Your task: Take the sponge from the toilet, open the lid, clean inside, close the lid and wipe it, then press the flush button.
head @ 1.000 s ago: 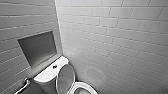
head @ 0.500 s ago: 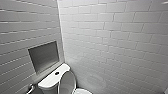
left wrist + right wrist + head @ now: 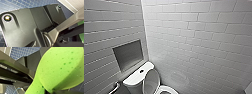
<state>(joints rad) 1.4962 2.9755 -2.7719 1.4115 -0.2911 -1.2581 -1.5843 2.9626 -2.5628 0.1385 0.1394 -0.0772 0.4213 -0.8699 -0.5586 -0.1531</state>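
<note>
1. Sponge [image 3: 60, 68]: the bright green block sits right against the right wrist camera. Its pocked face is bent over into a fold, and dark blue grid-tiled floor [image 3: 23, 52] shows behind it.
2. The right gripper [image 3: 56, 91] appears to pinch the sponge at its folded end, where the green narrows into a crease against a dark part. The rest of the block stands out from that grip, towards the camera.
3. In the left wrist view a patch of the same green shows past the arm's pale bar. Whether the left gripper [image 3: 75, 32] is spread or closed cannot be told.
4. In the head view, from left to right:
   - A dark rectangular niche [image 3: 127, 55] is set into the grey-tiled left wall.
   - Just beneath it stands the toilet [image 3: 132, 82], in the corner, with the flush button [image 3: 141, 71] in the middle of the flat tank top.
   - Beside the tank the lid [image 3: 151, 81] is raised, standing upright close to it.
   - The white rim of the bowl [image 3: 167, 89] lies open just to its right.
   - The white brick-tiled wall [image 3: 204, 42] takes up the right side.
</note>
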